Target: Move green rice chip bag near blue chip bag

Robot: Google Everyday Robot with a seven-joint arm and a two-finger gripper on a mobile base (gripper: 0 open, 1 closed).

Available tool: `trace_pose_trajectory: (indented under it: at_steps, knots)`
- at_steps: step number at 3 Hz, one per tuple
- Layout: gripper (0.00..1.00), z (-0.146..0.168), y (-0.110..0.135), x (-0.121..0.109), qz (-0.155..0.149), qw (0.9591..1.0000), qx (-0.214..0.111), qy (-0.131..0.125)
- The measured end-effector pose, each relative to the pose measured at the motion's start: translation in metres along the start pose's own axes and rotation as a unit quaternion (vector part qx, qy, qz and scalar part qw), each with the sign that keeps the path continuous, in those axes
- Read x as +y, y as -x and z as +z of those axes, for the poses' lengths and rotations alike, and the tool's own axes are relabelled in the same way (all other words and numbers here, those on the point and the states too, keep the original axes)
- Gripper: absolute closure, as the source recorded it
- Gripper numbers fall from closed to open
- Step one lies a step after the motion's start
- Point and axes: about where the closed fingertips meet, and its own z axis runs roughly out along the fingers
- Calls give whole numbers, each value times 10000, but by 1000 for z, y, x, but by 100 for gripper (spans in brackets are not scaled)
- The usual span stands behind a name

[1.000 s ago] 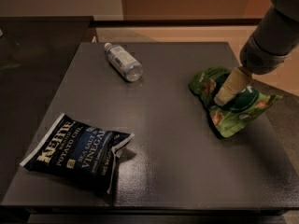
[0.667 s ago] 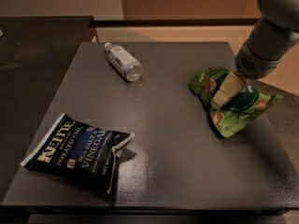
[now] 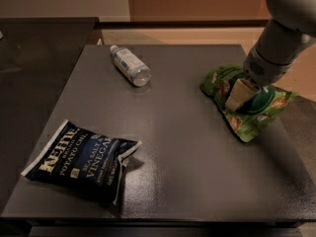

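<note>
Green rice chip bag (image 3: 259,110): lies crumpled on the tabletop directly under the gripper (image 3: 236,98), close to the table's far right edge as I view it. The gripper comes down onto the bag's middle from the upper right, its pale tip touching the foil. I cannot tell from here whether it grasps the bag or merely rests on it. The grey arm (image 3: 281,38) rises from it out of the top right corner.

Blue chip bag (image 3: 81,159): lies flat, well apart from the gripper, far to its left and nearer my camera, at the table's front left corner.

Water bottle (image 3: 129,65): clear, on its side, left of the gripper and farther back.

Table (image 3: 187,172): a dark grey, slightly glossy square top that carries all three items.

Room: a darker counter (image 3: 39,58) adjoins the table to the left. Tan floor (image 3: 197,36) shows behind, below a pale wall (image 3: 64,1) and a brown panel (image 3: 197,1).
</note>
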Motion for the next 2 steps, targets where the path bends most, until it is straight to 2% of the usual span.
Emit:
trace_pose_trajectory:
  at_steps: [1, 2]
  knots:
    - [64, -11, 4, 6, -78, 9999, -132, 8]
    - [88, -32, 13, 20, -359, 9985, -400, 27]
